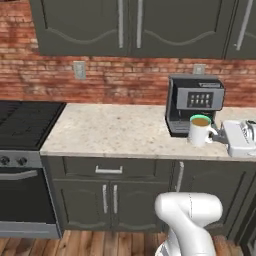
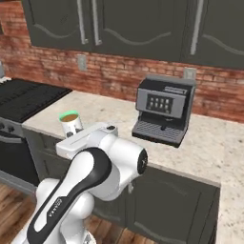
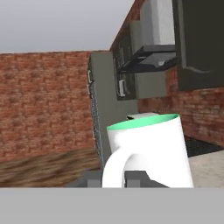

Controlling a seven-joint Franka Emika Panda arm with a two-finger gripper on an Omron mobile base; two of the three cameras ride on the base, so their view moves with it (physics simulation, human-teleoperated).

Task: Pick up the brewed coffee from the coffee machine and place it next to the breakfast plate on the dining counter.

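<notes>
The small white mug with a green-tinted rim and brown coffee inside (image 1: 200, 130) hangs upright in front of the boxy dark grey espresso machine with a black button panel (image 1: 194, 104), held at its side handle by the robot's two-finger gripper (image 1: 218, 134), which is clenched on that handle. The left base view shows this grip from the side, the white hand reaching in from the right, and the mug overlapping the machine's slatted drip tray. The right base view shows the mug (image 2: 71, 123) well to the left of the coffee machine (image 2: 163, 110), just behind the white arm, over the front edge of the light speckled stone countertop (image 2: 208, 147); the grip itself is partly visible there. The hand view brings the mug (image 3: 151, 151) close, handle toward the camera, with red brick wall (image 3: 43, 103) and dark grey cabinets (image 3: 199, 41) beyond.
</notes>
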